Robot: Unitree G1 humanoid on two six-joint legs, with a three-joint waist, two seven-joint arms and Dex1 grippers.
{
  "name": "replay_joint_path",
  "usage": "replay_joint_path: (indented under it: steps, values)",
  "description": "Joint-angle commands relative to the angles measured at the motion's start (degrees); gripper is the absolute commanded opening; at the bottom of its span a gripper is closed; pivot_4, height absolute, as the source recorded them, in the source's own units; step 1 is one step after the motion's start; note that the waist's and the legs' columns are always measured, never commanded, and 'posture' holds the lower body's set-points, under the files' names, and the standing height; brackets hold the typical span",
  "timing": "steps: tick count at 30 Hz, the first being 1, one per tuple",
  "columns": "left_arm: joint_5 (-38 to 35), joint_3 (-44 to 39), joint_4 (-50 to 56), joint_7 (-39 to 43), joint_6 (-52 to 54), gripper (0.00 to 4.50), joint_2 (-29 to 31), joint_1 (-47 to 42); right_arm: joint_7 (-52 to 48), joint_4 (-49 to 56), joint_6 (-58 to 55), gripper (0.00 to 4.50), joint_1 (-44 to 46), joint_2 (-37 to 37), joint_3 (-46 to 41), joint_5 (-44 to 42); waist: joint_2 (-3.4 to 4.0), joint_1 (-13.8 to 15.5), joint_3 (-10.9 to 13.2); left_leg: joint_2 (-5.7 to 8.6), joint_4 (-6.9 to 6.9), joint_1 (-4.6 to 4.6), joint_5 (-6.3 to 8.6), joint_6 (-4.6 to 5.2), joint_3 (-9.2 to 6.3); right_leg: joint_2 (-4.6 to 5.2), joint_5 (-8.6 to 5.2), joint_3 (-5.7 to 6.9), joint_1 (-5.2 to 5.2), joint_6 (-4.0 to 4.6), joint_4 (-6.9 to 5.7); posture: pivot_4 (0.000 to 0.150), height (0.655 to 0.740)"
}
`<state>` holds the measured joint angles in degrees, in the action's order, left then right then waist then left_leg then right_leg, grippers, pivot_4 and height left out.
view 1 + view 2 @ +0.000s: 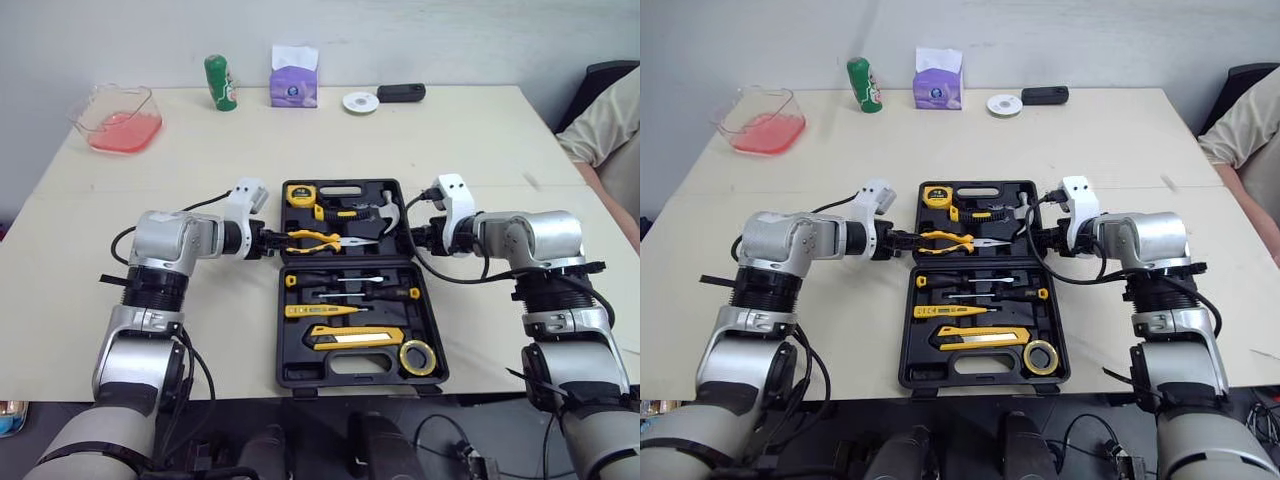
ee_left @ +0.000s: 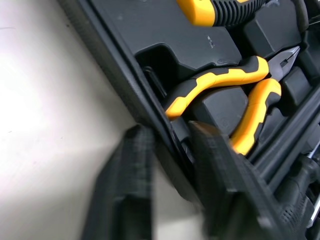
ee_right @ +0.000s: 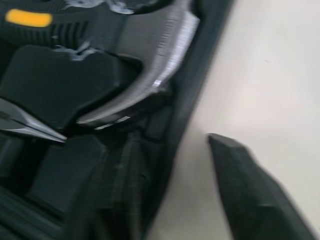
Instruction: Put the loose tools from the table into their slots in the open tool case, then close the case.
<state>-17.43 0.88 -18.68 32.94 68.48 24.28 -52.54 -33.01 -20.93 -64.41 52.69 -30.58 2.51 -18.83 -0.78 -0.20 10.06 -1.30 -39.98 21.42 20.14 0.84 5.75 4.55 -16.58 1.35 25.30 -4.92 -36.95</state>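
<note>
Straddling left wall of open tool case [image 1: 284, 330] with my left gripper [image 1: 272, 241], upper half, frame centre. One finger inside by pliers [image 1: 315, 239] handles, other outside over table [image 1: 480, 140]. Gap narrow, sliver of table between outer finger and wall. My right gripper [image 1: 418, 236] straddles right wall beside hammer [image 1: 388, 212] head, fingers wide, outer one clear of wall. Tape measure [image 1: 300, 194], screwdrivers [image 1: 330, 281], utility knife [image 1: 350, 338], tape roll [image 1: 417, 357] sit in slots.
</note>
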Motion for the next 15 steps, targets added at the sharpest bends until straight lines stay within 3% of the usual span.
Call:
replay_joint_path:
  steps: [1, 9, 15]
  values:
    - [0.58, 1.88, 0.58, -1.07, 0.56, 0.29, -1.1, 2.57, -0.38, 1.58, -0.71, 0.04, -1.03, -0.66, 0.65, 0.83, 0.0, 0.02, -0.09, -0.01, 0.01, -0.11, 0.0, 0.0, -0.03, 0.0, 0.0, -0.01, -0.14, 0.0, 0.05, 0.15, 0.74]
    - [1.51, 3.4, 6.16, -1.13, -9.49, 0.29, -3.59, 5.17, 2.06, 4.04, 1.15, 0.0, -1.09, 0.77, -1.93, 1.14, 0.03, 0.23, -0.11, 0.01, 0.03, -0.31, 0.03, -0.03, -0.43, 0.08, 0.0, 0.09, -0.69, 0.0, 0.38, 0.15, 0.74]
    - [3.41, 2.76, 7.71, -0.65, -19.76, 0.28, -4.51, 4.04, 3.03, 6.77, 10.17, 0.0, -0.1, 2.35, -4.76, 1.46, 0.09, 0.05, -0.04, 0.11, 0.03, -0.14, -0.02, 0.05, -0.43, 0.13, 0.08, 0.08, -0.57, -0.11, 0.43, 0.15, 0.74]
